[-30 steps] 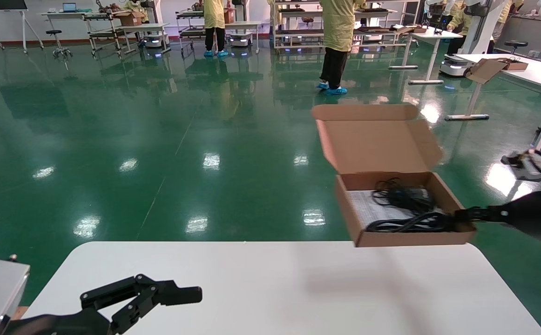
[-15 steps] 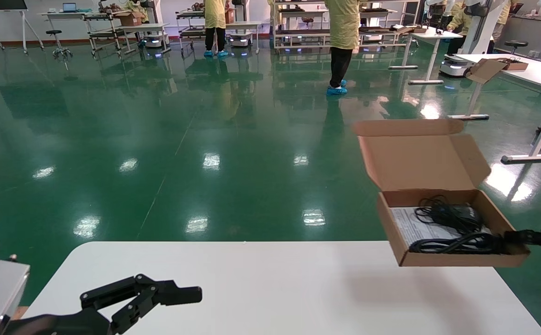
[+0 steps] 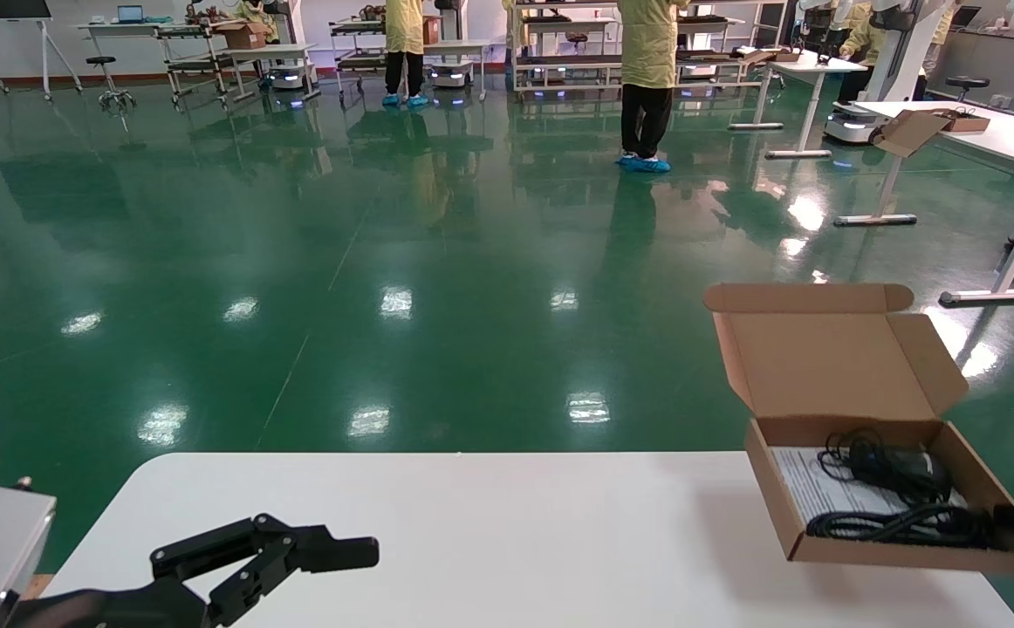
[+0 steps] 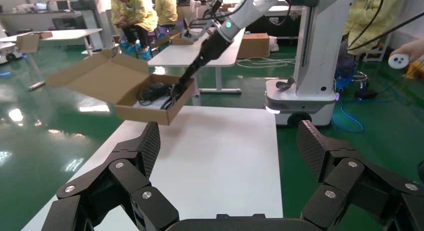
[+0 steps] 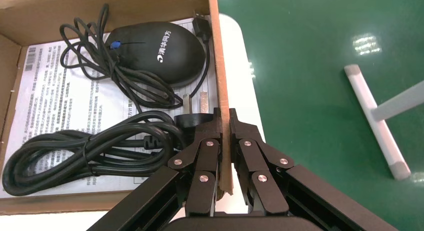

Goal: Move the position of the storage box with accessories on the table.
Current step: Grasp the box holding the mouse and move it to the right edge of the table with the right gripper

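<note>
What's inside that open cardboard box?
Box holds a black mouse, coiled black cables and a printed sheet. Anything beneath the sheet is hidden.

My black right claw [image 5: 224, 122] pinches the plain brown corrugated storage box [image 3: 869, 554] holding a white sheet [image 5: 65, 116] of fine black print, glossy black cables [image 5: 90, 151] and a black mouse [image 5: 155, 51] with white lettering, above the plain white table [image 3: 489, 541].

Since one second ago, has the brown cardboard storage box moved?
Yes. The brown cardboard storage box, pinched by the right gripper, moved rightward and down toward the white table's right corner.
</note>
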